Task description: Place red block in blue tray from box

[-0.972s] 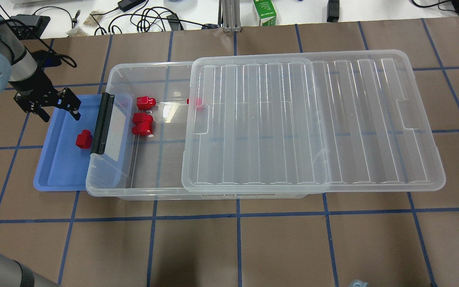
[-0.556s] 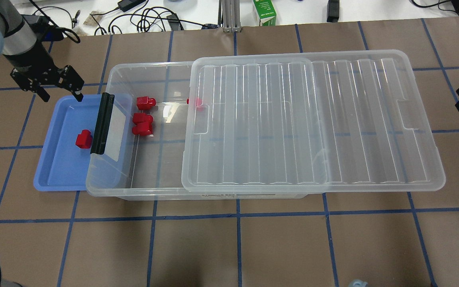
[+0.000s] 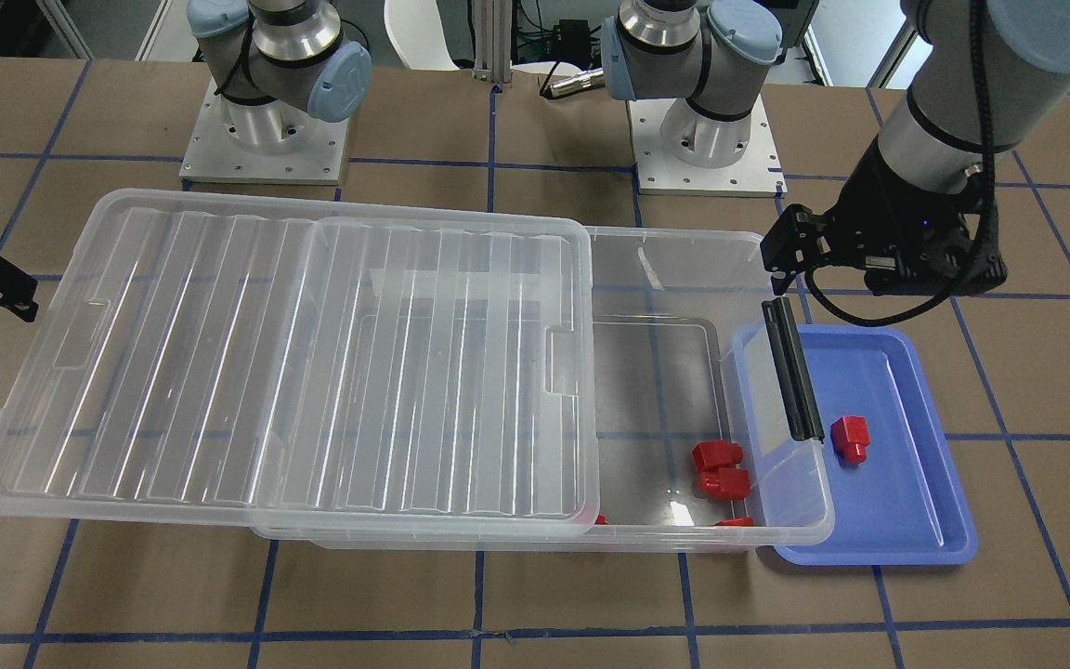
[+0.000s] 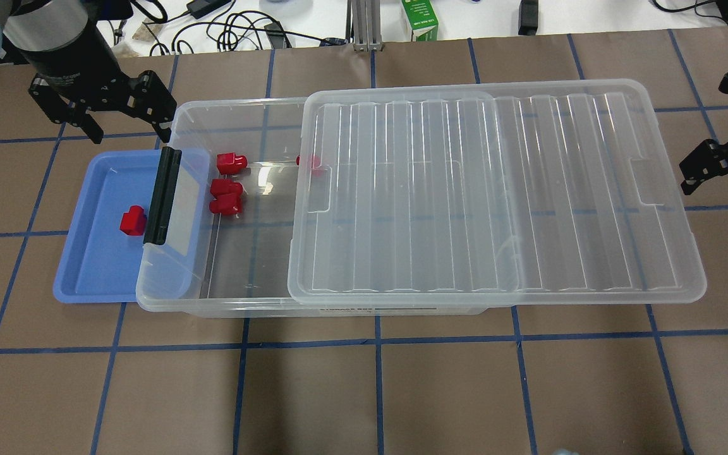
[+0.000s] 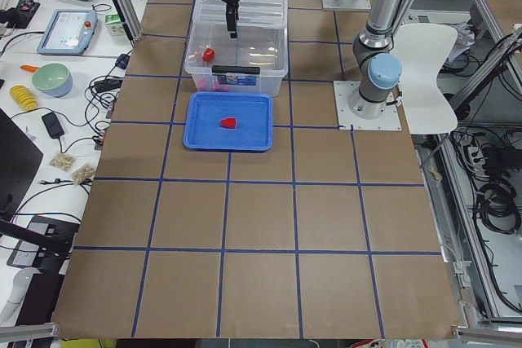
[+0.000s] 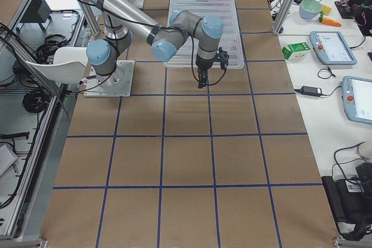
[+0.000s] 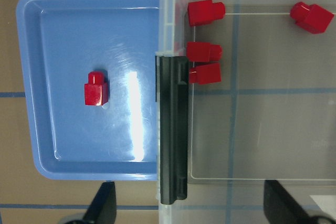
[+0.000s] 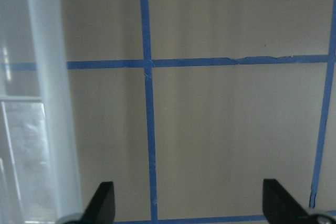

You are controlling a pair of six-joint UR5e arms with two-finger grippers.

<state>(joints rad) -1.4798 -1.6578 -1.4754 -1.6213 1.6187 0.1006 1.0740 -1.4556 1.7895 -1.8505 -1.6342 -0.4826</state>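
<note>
One red block [image 4: 131, 222] lies in the blue tray [image 4: 95, 265], also seen in the left wrist view [image 7: 96, 88]. The tray is tucked partly under the latch end of the clear box [image 4: 225, 278]. Several more red blocks [image 4: 225, 188] lie in the box's uncovered left part. The ribbed lid [image 4: 497, 196] sits slid to the right. My left gripper [image 4: 127, 129] is open and empty, raised over the tray's far edge by the box's far left corner. My right gripper [image 4: 721, 180] is open and empty, just right of the lid's right end.
The black latch bar [image 4: 162, 196] stands between the tray and the box's inside. A green carton [image 4: 419, 19] and cables lie on the white bench beyond the table. The arm bases [image 3: 266, 139] stand at the robot's side.
My left gripper has risen off the tray and moved back and right toward the box's far left corner. My right gripper has come in from the right edge toward the lid.
</note>
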